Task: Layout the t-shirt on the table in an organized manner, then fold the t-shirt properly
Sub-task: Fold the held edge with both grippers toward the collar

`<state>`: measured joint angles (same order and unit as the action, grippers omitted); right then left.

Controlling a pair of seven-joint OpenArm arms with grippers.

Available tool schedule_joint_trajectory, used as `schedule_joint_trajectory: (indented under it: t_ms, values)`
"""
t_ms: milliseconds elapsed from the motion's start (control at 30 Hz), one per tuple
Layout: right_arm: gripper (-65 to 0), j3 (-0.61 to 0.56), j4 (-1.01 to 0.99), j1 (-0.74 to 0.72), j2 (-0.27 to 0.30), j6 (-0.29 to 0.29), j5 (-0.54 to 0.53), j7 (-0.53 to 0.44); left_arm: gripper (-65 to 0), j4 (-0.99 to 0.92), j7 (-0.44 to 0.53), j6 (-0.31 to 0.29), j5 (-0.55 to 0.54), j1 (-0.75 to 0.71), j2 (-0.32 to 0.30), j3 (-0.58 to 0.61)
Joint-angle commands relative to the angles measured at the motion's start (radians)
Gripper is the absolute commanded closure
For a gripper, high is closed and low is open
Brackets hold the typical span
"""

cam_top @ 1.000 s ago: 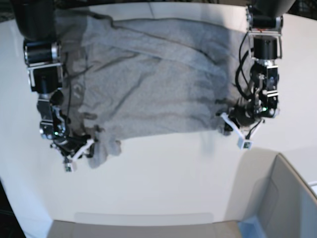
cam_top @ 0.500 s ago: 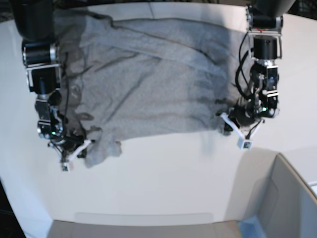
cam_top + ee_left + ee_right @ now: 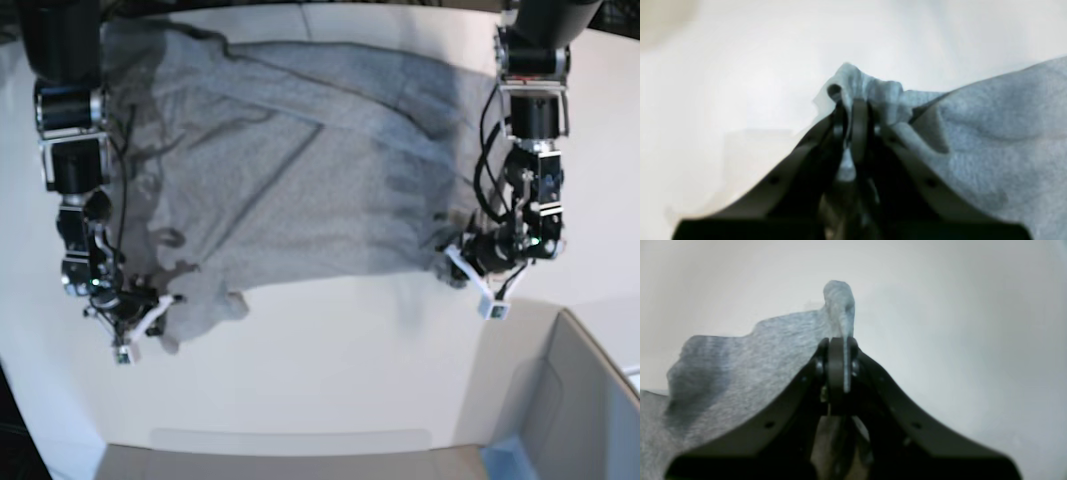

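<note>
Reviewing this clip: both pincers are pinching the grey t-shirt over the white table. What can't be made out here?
- t-shirt: ends of the far edge hidden by the arms, base view; no lettering visible.
- left pincer: cloth covers its tips, wrist view blurred.
- right pincer: which shirt part it holds is unclear.
- table: near edge cut off.

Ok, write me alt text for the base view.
A light heather-grey cotton t-shirt is held stretched over the smooth white table by two black robot arms. The right gripper pinches its bunched corner at the view's left, and the left gripper pinches the opposite corner. A grey box-like bin sits at lower right.
</note>
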<state>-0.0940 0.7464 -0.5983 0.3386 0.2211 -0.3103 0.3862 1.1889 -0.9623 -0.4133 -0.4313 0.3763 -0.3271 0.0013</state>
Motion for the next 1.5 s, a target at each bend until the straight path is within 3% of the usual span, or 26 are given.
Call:
schedule_joint_trajectory:
  t_ms: [0,167,433,600,833,1067,1233,1467]
  values:
    - [0.0,0.007,0.015,-0.03,0.015,0.001,-0.005,-0.019,0.0,0.053,0.021,-0.002,-0.008,0.023,-0.016,-0.034]
    - [0.0,0.007,0.138,-0.004,0.037,-0.001,-0.005,-0.01,0.0,0.156,-0.042,-0.003,-0.008,-0.013,-0.017,-0.119]
    - [0.0,0.017,0.262,0.061,0.04,-0.005,-0.007,-0.01,0.0,0.243,-0.076,-0.003,-0.007,-0.063,-0.022,-0.129]
    - [0.0,0.139,0.356,0.133,0.029,-0.005,-0.007,-0.006,0.0,0.288,-0.077,-0.003,-0.007,-0.102,-0.023,-0.163]
    - [0.0,0.261,0.542,0.214,0.029,0.001,-0.007,0.162,0.0,0.405,-0.169,-0.003,-0.007,-0.141,-0.023,-0.252]
    - [0.0,0.319,0.709,0.311,0.029,0.001,-0.007,0.253,0.0,0.421,-0.254,-0.003,-0.007,-0.147,-0.022,-0.255]
    - [0.0,0.362,0.813,0.366,0.029,0.001,-0.007,0.322,0.0,0.544,-0.271,-0.003,-0.007,-0.205,-0.023,-0.257]
    - [0.0,0.405,0.942,0.429,0.029,0.001,-0.007,0.425,0.0,0.618,-0.376,-0.003,-0.007,-0.233,-0.023,-0.257]
